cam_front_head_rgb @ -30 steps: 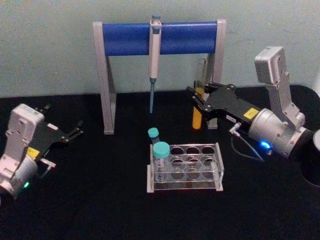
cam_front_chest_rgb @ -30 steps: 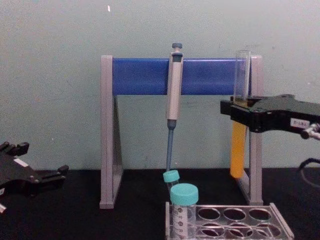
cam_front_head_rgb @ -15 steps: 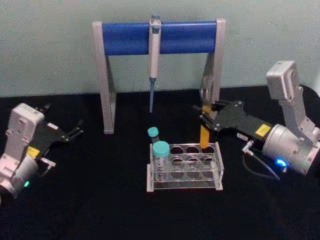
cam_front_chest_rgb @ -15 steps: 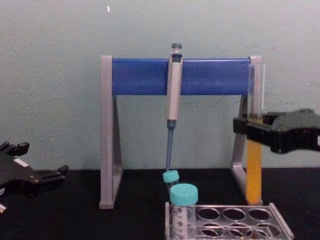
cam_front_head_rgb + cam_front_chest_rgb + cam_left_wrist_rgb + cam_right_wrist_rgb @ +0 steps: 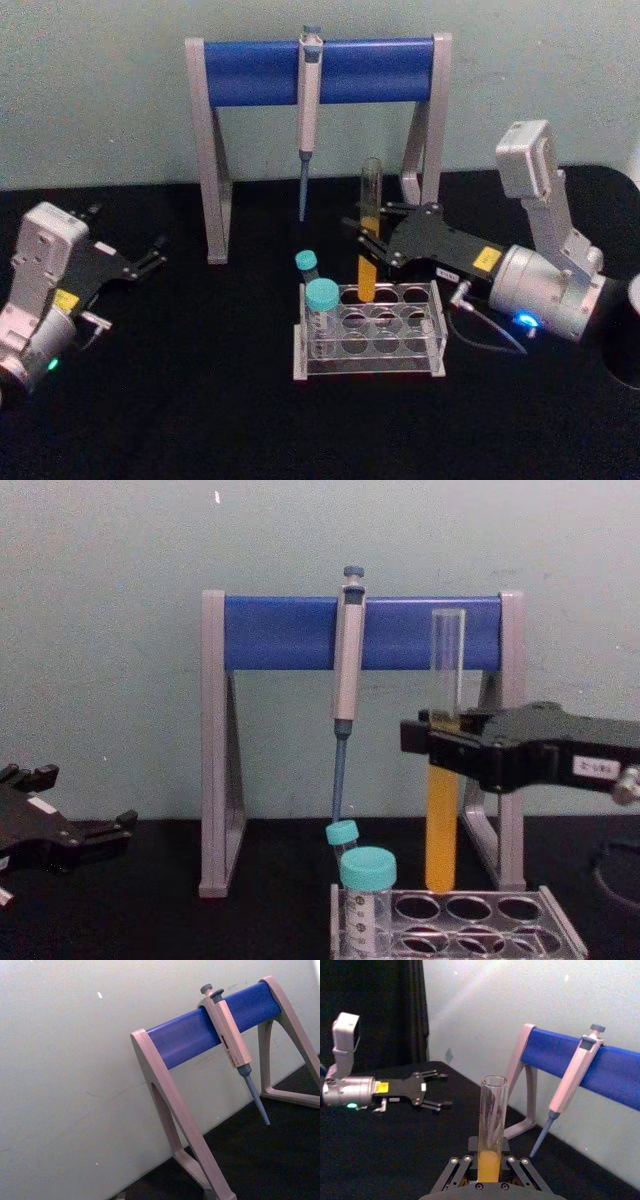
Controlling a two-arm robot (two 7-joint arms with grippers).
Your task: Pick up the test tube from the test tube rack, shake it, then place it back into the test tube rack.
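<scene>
While right gripper [image 5: 369,241] holds it, test tube [image 5: 366,282] stands roughly upright.

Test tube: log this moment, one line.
test tube: upright over rack | right gripper: shut on it | left gripper: open, far left

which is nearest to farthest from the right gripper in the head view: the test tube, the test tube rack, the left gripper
1. test tube: upright, clamped in the right gripper.
2. test tube rack: just beneath the tube's bottom, in the middle.
3. left gripper: far across on the robot's left, open and holding nothing.
</scene>
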